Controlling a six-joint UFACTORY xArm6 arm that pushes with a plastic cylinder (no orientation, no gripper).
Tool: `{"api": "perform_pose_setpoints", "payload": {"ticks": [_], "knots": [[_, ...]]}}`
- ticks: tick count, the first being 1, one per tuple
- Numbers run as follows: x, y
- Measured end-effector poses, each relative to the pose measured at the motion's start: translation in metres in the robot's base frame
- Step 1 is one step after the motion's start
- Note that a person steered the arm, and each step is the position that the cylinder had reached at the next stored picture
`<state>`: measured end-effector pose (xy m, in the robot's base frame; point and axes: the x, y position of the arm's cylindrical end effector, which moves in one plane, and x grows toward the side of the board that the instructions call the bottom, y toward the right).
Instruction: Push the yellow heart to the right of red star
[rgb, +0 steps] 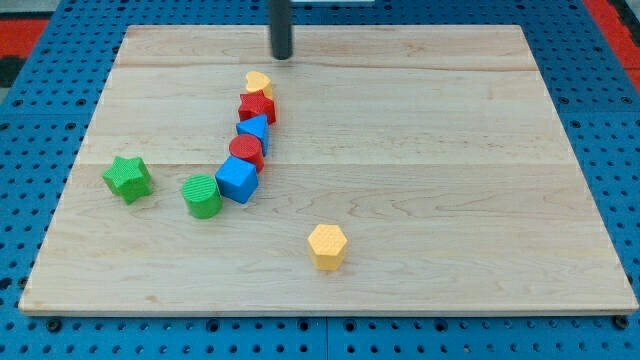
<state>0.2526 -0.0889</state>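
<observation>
The yellow heart (259, 83) lies near the view's top centre, touching the red star (257, 106) just below it. My tip (283, 56) is above and slightly right of the yellow heart, a short gap away, not touching it. Below the red star a chain of blocks curves down and left: a blue triangular block (253, 129), a red cylinder (246, 151), a blue cube (237, 179) and a green cylinder (202, 195).
A green star (127, 178) sits at the view's left. A yellow hexagon (327, 245) sits low, near the centre. The wooden board (480, 200) rests on a blue pegboard surface.
</observation>
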Motion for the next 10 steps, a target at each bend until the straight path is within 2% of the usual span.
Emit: {"api": "perform_pose_setpoints", "payload": {"ticks": [1,2,3,5,6,7,8,9,10], "knots": [[0.065,-0.047],[0.105,-0.045],[0.068,-0.033],[0.054,0.092],[0.058,0.107],[0.065,0.092],[0.025,0.087],[0.055,0.083],[0.104,0.078]]}}
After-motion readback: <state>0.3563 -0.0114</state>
